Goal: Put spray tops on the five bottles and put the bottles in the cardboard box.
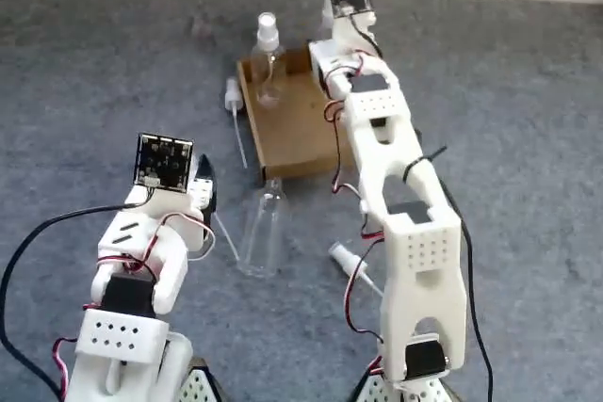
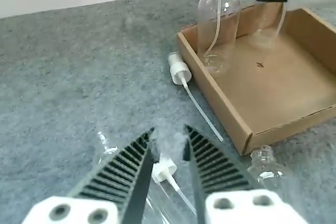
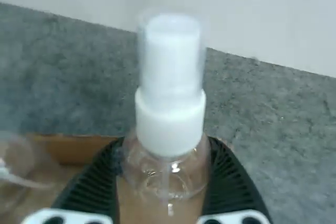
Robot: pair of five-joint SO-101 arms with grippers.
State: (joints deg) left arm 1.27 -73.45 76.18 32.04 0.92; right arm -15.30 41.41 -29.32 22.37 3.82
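Left gripper (image 2: 168, 129): jaws narrowly parted, holding nothing, above a spray top (image 2: 164, 169) lying on the table (image 1: 94, 72); possibly a clear bottle lies beneath.
Right gripper (image 3: 167, 182): closed around a capped bottle (image 3: 169, 108), upright at the cardboard box (image 1: 297, 129).
Cardboard box: toward the table's far edge; a second capped bottle (image 1: 268, 58) stands in a far corner.
Open bottle (image 1: 261, 228): lying at the box's near side.
Loose spray top (image 1: 233, 96): just beside the box.
Third spray top (image 1: 345, 257): nearer the table's near edge.
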